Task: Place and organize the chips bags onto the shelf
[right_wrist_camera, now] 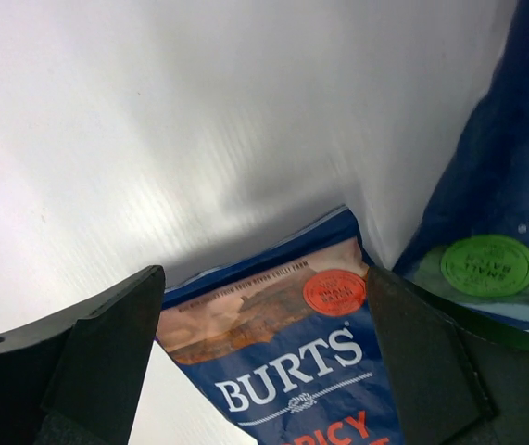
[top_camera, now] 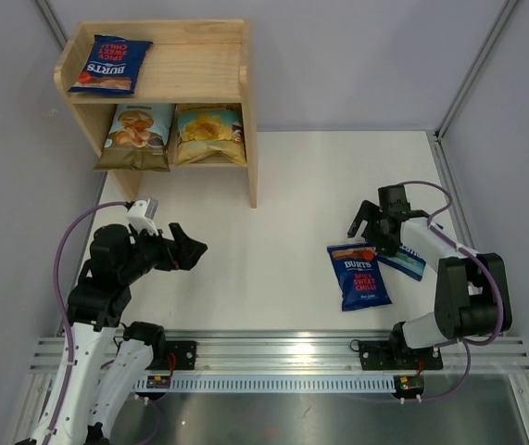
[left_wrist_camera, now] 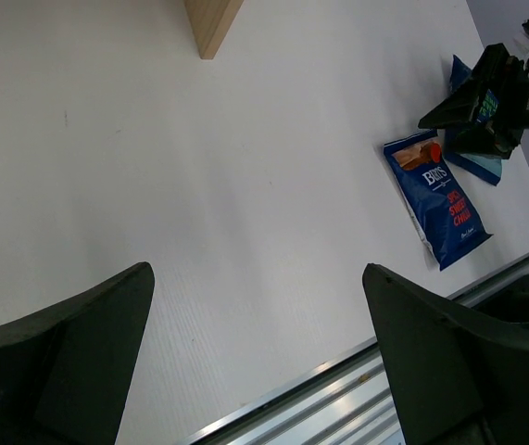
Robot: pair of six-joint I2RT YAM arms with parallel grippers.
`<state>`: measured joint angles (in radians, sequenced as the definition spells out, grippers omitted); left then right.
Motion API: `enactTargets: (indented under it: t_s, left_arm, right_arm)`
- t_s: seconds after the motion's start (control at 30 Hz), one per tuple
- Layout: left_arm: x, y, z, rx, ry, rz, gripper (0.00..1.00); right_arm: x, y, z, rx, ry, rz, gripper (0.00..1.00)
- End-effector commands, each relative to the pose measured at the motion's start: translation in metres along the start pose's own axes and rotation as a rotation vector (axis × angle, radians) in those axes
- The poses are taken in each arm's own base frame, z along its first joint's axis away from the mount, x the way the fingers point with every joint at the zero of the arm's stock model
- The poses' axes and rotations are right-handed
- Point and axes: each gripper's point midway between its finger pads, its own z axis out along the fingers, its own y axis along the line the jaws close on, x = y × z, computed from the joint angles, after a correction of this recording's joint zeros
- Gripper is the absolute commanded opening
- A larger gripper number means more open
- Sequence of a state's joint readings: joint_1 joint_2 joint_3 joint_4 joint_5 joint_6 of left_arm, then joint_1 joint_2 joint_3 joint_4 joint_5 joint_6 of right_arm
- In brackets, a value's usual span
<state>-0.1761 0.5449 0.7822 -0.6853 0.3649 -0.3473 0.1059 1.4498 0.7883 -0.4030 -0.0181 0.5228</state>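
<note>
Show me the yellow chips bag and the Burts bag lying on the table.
yellow chips bag [top_camera: 209, 134], top view, middle of its front.
Burts bag on the table [top_camera: 360, 278], top view, middle of its front.

Bright, even overhead light, soft shadows; glare on table [right_wrist_camera: 199, 120] in right wrist view, close fingers [right_wrist_camera: 88, 371] blurred.

The table [top_camera: 292, 204] is white and flat. Pale grey walls [top_camera: 357, 56] stand close around it, at the back and on both sides. Thin silver poles [top_camera: 477, 65] run up in the back corners. A silver metal rail [top_camera: 273, 345] lies along the near edge. Below it is a shiny grey sheet [top_camera: 292, 417]. The light is soft and even.
</note>
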Motion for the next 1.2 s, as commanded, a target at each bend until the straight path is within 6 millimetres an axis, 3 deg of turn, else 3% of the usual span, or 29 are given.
enactTargets:
  t_s: [0.0, 0.33, 0.5, 0.6, 0.63, 0.67, 0.77, 0.83, 0.97, 1.03, 1.17]
  left_arm:
    - [-0.008, -0.007, 0.002, 0.042, -0.036, 0.04, 0.99]
    - [-0.003, -0.014, 0.004, 0.077, -0.01, 0.05, 0.99]
    - [-0.003, -0.016, 0.003, 0.083, -0.008, 0.053, 0.99]
    - [-0.002, -0.016, 0.004, 0.083, -0.006, 0.054, 0.99]
    - [-0.002, -0.015, 0.004, 0.082, -0.007, 0.053, 0.99]
    - [-0.002, -0.015, 0.004, 0.081, -0.006, 0.054, 0.99]
    - [-0.003, -0.015, 0.004, 0.08, -0.006, 0.054, 0.99]
    - [-0.002, -0.015, 0.004, 0.079, -0.006, 0.052, 0.99]
    - [-0.002, -0.015, 0.004, 0.077, -0.004, 0.052, 0.99]
    - [-0.002, -0.014, 0.005, 0.075, -0.003, 0.051, 0.99]
    - [-0.002, -0.014, 0.005, 0.072, -0.001, 0.048, 0.99]
  right_arm:
    - [-0.015, 0.006, 0.0, 0.003, 0.011, -0.081, 0.97]
    - [-0.008, 0.005, 0.017, 0.02, 0.124, -0.159, 0.99]
    - [0.015, -0.004, 0.024, 0.041, 0.19, -0.118, 0.9]
    - [0.02, -0.005, 0.027, 0.031, 0.189, -0.091, 0.74]
    - [0.02, -0.004, 0.026, 0.028, 0.187, -0.088, 0.62]
    - [0.019, -0.004, 0.025, 0.032, 0.178, -0.077, 0.57]
    - [0.016, -0.003, 0.022, 0.031, 0.15, -0.059, 0.46]
    - [0.016, -0.004, 0.02, 0.037, 0.139, -0.058, 0.44]
    - [0.019, 0.0, 0.017, 0.024, 0.136, -0.065, 0.26]
    - [0.021, 0.002, 0.015, 0.012, 0.136, -0.067, 0.23]
    - [0.02, 0.01, 0.007, -0.033, 0.115, -0.05, 0.05]
